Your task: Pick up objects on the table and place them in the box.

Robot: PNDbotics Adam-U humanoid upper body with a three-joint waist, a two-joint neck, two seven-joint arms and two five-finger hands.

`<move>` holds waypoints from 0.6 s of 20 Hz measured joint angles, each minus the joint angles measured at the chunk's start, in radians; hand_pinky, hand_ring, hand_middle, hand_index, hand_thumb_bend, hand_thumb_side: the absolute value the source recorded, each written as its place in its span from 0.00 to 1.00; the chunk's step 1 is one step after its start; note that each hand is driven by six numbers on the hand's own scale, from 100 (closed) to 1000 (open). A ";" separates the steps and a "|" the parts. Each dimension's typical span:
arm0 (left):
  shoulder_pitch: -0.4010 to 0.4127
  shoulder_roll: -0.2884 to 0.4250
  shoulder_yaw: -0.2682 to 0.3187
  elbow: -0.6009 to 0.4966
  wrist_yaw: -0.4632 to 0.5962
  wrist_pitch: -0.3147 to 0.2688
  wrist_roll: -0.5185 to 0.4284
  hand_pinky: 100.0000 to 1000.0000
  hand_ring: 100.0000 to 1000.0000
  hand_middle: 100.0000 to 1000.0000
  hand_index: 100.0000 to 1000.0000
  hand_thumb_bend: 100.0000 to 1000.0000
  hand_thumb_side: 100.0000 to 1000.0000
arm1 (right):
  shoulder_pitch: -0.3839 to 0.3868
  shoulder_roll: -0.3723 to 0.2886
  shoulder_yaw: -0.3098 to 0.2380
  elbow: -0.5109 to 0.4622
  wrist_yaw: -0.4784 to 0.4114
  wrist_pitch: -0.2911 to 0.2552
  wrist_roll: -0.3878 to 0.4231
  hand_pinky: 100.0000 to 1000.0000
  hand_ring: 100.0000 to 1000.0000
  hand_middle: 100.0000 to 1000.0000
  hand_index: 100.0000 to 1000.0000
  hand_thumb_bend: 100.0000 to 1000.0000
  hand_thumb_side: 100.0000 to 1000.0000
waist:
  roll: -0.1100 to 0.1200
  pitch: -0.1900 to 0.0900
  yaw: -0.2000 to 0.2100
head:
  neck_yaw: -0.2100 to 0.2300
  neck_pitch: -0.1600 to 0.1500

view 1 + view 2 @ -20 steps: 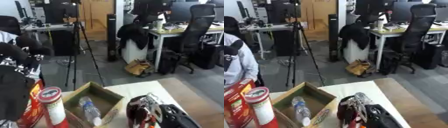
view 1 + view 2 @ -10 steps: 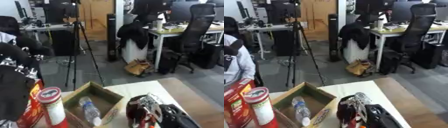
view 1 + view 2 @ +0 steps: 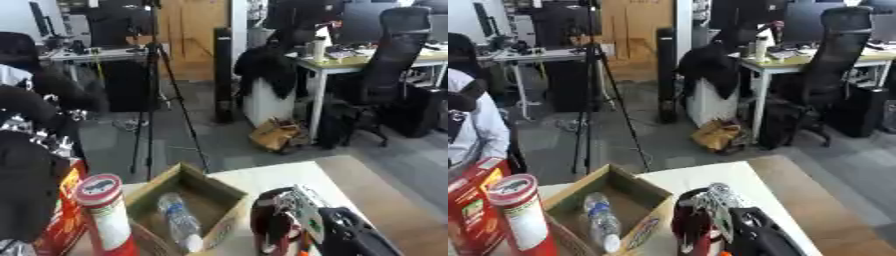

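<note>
Nothing has shifted noticeably: right robot hand (image 3: 293, 220) remains curled around a dark red object (image 3: 267, 227) at 3 o'clock of the cardboard box (image 3: 214, 192), which holds a water bottle (image 3: 178, 220). Releasing early would drop it onto the bench (image 3: 271, 176). Left robot hand is unseen.

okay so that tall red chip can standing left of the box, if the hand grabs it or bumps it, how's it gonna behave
The chip can stands upright, tall and narrow, so a bump near its lid would probably tip it. Being round, it would likely roll once down. It looks rigid, probably light for its size, though its contents are hidden.
</note>
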 measured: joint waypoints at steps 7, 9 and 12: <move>0.000 0.000 0.000 0.000 -0.003 0.000 0.000 1.00 0.63 0.58 0.56 0.00 0.71 | 0.000 0.000 0.000 -0.014 -0.001 0.011 -0.013 0.00 0.56 0.42 0.57 0.13 0.12 | 0.000 0.000 -0.001 | 0.000 0.000; 0.000 0.000 0.000 0.000 -0.003 0.000 0.000 1.00 0.63 0.58 0.56 0.00 0.71 | -0.001 0.000 0.000 -0.018 -0.001 0.013 -0.015 0.00 0.56 0.41 0.56 0.11 0.12 | 0.000 0.000 -0.001 | 0.000 0.000; 0.000 0.000 0.000 0.000 -0.003 0.000 0.000 1.00 0.63 0.58 0.56 0.00 0.71 | -0.004 0.000 0.000 -0.021 -0.003 0.016 -0.018 0.00 0.56 0.41 0.56 0.11 0.12 | 0.000 0.000 -0.001 | 0.000 -0.001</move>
